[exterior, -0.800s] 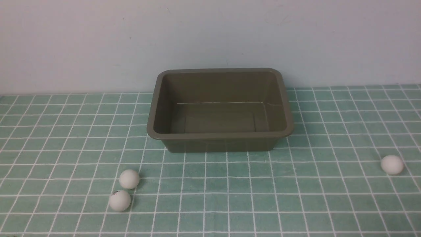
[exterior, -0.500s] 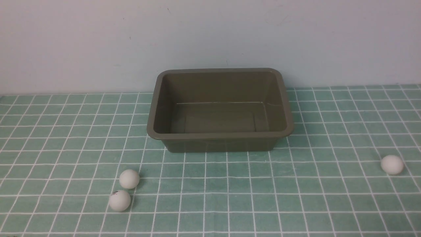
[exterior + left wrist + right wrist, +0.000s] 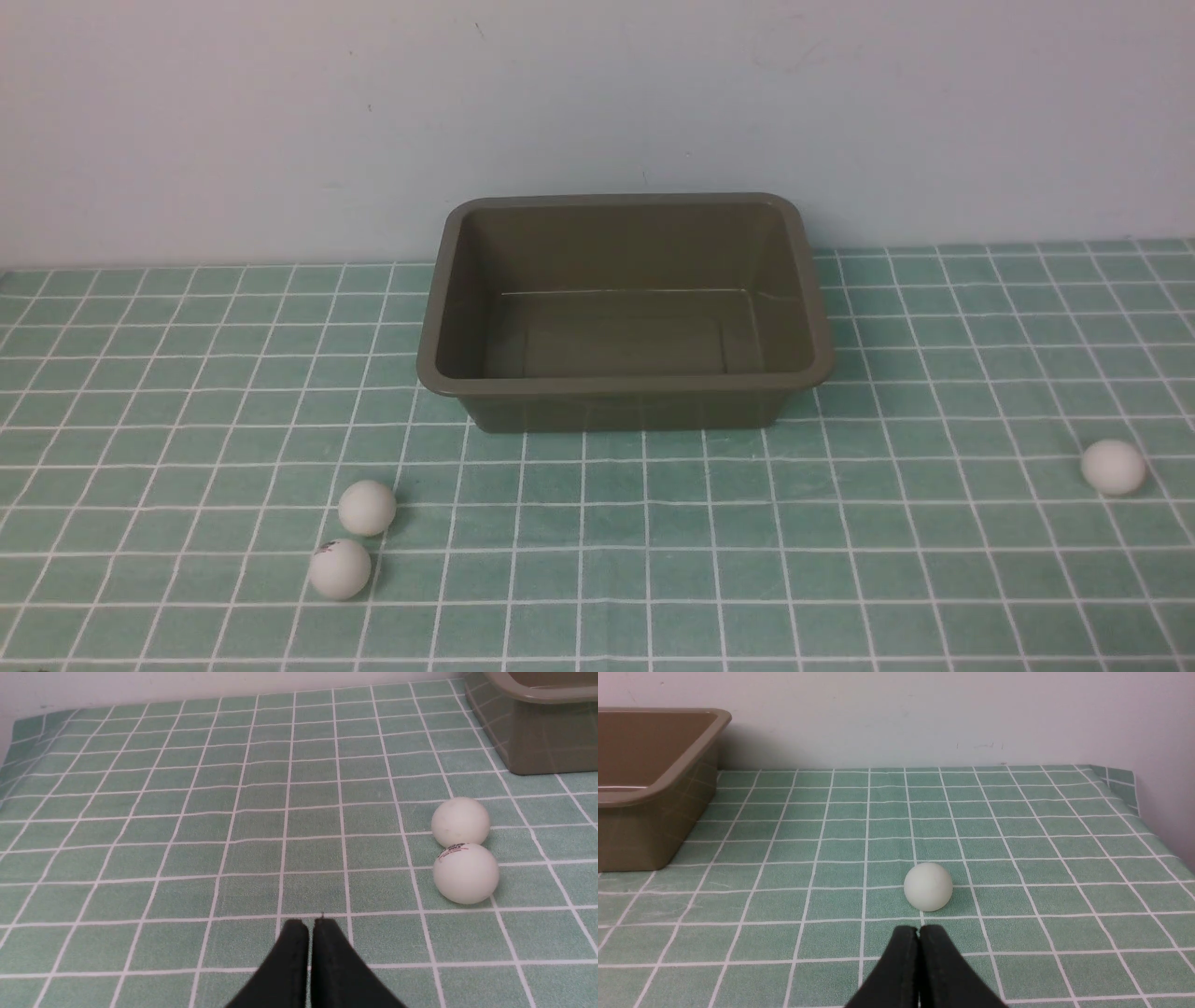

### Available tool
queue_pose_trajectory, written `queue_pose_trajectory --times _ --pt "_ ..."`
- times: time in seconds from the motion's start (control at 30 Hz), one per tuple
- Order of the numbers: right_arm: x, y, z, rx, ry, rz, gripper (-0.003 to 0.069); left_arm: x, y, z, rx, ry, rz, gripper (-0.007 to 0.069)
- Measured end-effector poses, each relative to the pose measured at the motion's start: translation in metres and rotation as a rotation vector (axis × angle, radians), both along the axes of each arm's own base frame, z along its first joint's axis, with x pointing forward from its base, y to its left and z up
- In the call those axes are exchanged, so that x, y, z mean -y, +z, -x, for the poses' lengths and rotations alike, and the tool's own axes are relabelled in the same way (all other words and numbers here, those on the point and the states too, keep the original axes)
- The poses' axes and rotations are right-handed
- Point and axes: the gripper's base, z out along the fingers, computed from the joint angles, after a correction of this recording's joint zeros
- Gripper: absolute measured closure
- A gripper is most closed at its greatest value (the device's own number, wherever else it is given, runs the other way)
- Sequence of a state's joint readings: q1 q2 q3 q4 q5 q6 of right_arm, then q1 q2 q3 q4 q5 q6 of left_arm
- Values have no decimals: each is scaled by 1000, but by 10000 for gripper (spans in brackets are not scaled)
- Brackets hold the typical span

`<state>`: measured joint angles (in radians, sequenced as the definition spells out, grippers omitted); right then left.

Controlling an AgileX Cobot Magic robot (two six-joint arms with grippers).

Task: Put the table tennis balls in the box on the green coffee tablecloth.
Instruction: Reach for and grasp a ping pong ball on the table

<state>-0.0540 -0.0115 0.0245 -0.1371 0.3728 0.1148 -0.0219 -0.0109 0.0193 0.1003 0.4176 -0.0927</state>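
You've got three balls, all on the cloth point(image 3: 653, 560) and outside the box point(image 3: 621, 384). Two sit as a pair at front left: the marked ball point(image 3: 340, 569), w/ a small dark print on its upper side, is nearest you, and the plain ball point(image 3: 367, 508) is right behind it toward the box. They're so close I can't tell if they touch. The third ball point(image 3: 1113, 467) sits alone far right, well apart from the pair and off to the box's right-front. The box stands upright at the middle back of the cloth, its long side facing you and its far rim close to the wall point(image 3: 280, 121). The left claw point(image 3: 308, 924) has its jaws pinched tight together w/ nothing between them. It hangs low over bare cloth, w/ the pair ahead of it and off toward the box side. The right claw point(image 3: 919, 930) is likewise pinched tight and holds nothing. The third ball is just ahead of its tips, near but not touching, approx. in line w/ them.
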Motion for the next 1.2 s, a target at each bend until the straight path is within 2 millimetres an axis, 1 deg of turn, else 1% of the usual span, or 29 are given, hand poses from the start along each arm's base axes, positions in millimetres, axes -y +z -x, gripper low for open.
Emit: queue_pose_trajectory --times 0.23,0.33,0.43,0.5,0.67,0.8,0.83,0.9,1.03,1.1,1.2 --pt "0 0 0 0 0 -4 669 0 0 0 0 0 0 629" --pt "-1 0 0 5 3 -42 669 0 0 0 0 0 0 629" --pt "-4 1 -1 38 9 -184 669 0 0 0 0 2 8 629" --pt "-7 5 -1 85 13 -354 669 1 0 0 7 5 47 629" --pt "-8 14 -2 195 11 -608 669 3 1 -1 28 10 137 629" --pt "-7 19 -2 264 -4 -844 669 3 3 -2 55 6 143 629" --pt "-6 20 -2 275 -7 -871 669 3 3 -2 64 4 136 629" --pt "-4 23 -2 316 -18 -904 669 3 4 -2 74 0 122 629" --pt "0 28 -1 389 -37 -903 669 3 5 -2 77 -1 122 629" --pt "2 31 -1 429 -48 -900 669 5 7 -3 107 5 200 629" --pt "9 38 2 538 -78 -874 669 7 18 -5 215 23 422 629"
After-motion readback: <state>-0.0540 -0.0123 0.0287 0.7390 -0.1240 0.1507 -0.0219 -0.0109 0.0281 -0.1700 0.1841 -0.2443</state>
